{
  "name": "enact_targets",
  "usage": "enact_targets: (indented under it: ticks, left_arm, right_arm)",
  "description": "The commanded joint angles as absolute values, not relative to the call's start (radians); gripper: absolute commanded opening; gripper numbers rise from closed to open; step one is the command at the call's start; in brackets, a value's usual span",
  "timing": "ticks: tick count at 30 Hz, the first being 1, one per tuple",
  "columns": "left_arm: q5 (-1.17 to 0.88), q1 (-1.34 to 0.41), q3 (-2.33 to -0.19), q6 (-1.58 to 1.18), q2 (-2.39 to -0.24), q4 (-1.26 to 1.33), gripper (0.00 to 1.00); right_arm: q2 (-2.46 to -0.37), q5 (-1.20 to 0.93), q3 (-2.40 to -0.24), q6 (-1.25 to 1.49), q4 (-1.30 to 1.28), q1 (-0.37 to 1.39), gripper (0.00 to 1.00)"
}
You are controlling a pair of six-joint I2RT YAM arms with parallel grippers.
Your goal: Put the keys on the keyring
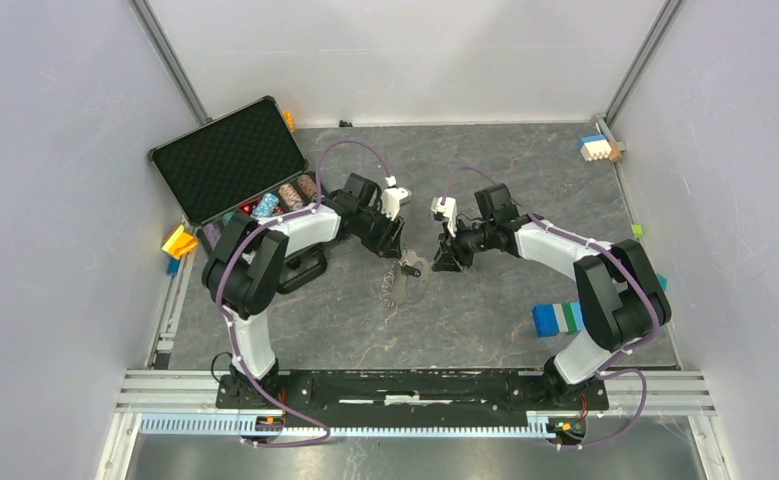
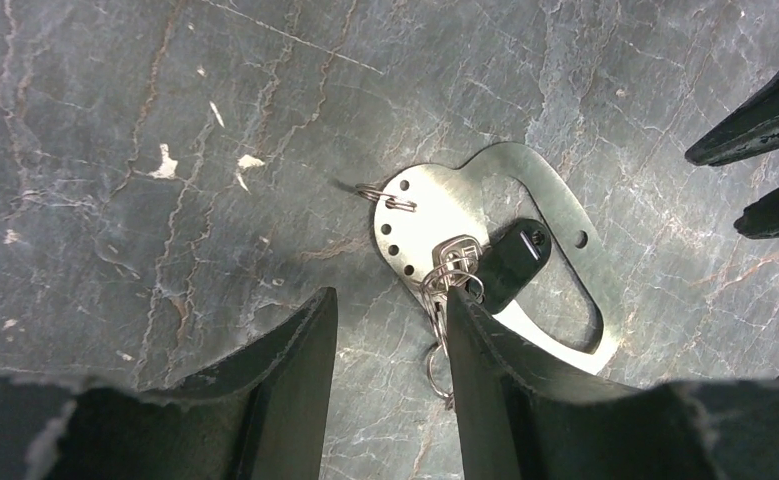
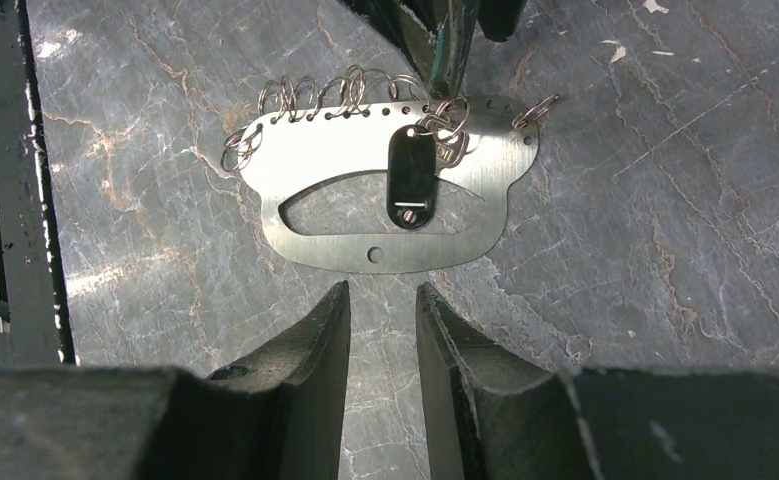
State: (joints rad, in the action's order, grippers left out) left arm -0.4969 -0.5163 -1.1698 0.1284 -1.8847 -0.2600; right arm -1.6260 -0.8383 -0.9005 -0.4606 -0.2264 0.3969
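Note:
The keyring [image 1: 402,285] is a flat grey metal D-shaped plate lying on the table between both grippers, with several small wire rings along its holed edge. It shows in the left wrist view [image 2: 530,180] and the right wrist view [image 3: 335,150]. The key [image 3: 412,176], with a black head, lies on the plate, its silver end among the wire rings [image 2: 457,252]; I cannot tell whether it is threaded. My left gripper [image 2: 391,300] is open, its right finger touching the rings by the key. My right gripper [image 3: 383,290] is partly closed and empty, just short of the plate's curved edge.
An open black case [image 1: 227,158] with foam lining and poker chips [image 1: 285,197] stands at the back left, its handle [image 1: 305,270] near the left arm. Coloured blocks lie at the right [image 1: 563,317], back right [image 1: 598,148] and far left [image 1: 178,241].

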Motion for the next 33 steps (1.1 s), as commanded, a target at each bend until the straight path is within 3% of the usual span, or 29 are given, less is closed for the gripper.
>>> enact_targets:
  ticks: [1, 33]
  left_arm:
    - [-0.510, -0.529, -1.199, 0.166, -1.891, -0.273, 0.52]
    - [-0.453, -0.539, -1.229, 0.224, -1.911, -0.317, 0.44]
  right_arm:
    - [-1.619, -0.871, -0.893, -0.459, -0.206, 0.391, 0.36]
    - [-1.632, -0.894, -0.888, -0.456, -0.210, 0.383, 0.36]
